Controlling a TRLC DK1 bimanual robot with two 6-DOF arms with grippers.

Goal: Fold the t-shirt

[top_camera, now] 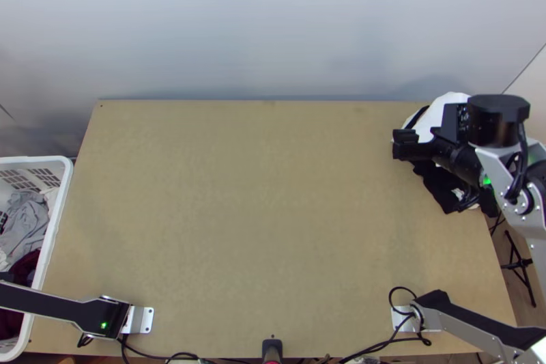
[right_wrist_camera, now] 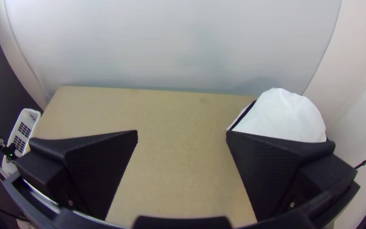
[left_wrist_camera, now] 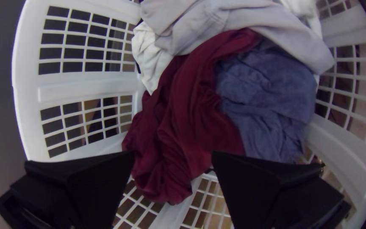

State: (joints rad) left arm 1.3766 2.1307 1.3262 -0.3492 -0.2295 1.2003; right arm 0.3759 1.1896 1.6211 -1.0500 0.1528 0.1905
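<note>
In the top view my right gripper (top_camera: 404,145) is over the table's far right part, beside and partly above a bunched pile of white and black cloth (top_camera: 444,108). The right wrist view has this gripper (right_wrist_camera: 182,132) open, nothing between its fingers, the white cloth (right_wrist_camera: 285,116) lying past one finger. My left gripper (left_wrist_camera: 173,154) stands open above the laundry basket (left_wrist_camera: 85,80). Below it lie a bunched dark red cloth (left_wrist_camera: 191,110), a blue-grey cloth (left_wrist_camera: 267,97) and a light grey cloth (left_wrist_camera: 234,19). Which piece is the t-shirt, I cannot tell.
The bare wooden table (top_camera: 266,207) spreads between the arms. A white basket (top_camera: 60,210) with clothes stands against its left edge. Black cables (top_camera: 372,349) run along the near edge, and a pale wall (top_camera: 273,22) rises behind the far edge.
</note>
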